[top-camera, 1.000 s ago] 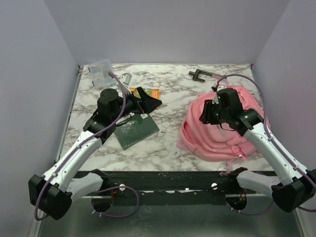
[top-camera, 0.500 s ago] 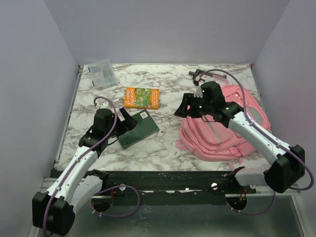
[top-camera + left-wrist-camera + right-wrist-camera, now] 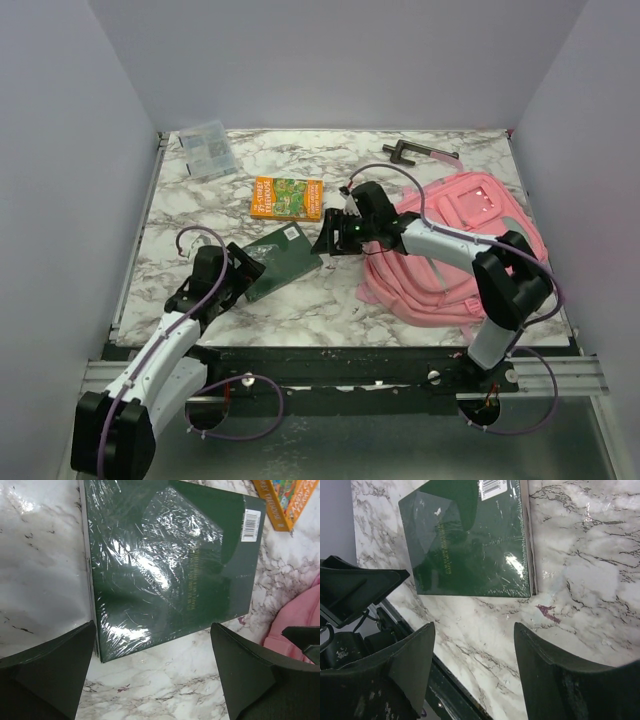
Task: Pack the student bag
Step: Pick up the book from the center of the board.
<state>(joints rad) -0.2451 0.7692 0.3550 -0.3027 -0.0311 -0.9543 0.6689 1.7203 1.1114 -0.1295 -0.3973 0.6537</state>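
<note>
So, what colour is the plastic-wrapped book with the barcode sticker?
The book is dark green; the left wrist view shows it best.

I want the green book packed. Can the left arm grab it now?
Not yet: the open left fingers are still above the table by the near edge of the green book, with nothing in the way.

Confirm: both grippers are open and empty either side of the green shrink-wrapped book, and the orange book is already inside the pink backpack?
Not quite. The top external view shows the orange book lying on the marble table beyond the green shrink-wrapped book, not inside the pink backpack. The left gripper and right gripper are indeed open and empty either side of it.
</note>
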